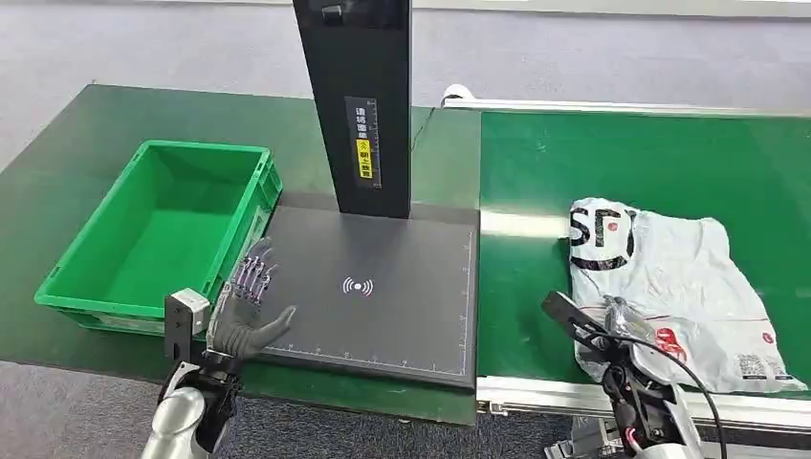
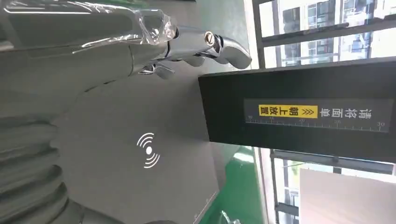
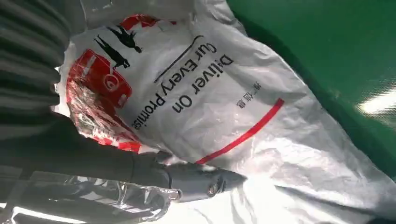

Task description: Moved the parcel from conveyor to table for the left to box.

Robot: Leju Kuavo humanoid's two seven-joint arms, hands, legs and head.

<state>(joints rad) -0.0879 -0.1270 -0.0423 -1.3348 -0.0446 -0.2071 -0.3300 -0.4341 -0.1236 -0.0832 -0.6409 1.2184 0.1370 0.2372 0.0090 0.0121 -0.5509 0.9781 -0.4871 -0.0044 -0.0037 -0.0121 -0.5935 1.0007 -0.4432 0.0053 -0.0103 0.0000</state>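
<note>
Reaching onto the white parcel (image 1: 669, 287) lying on the green conveyor (image 1: 536, 316), the right hand (image 3: 140, 172) rests fingers on it, grip unclear, and must next carry it to the table while the left hand (image 1: 246, 311) waits open-fingered above the table (image 1: 57, 153).

Lies flat and crumpled on the green conveyor (image 1: 536, 191): a white plastic parcel (image 1: 669, 277) with black and red print. Green box (image 1: 163, 234) sits open on the table (image 1: 57, 163), well apart.
</note>
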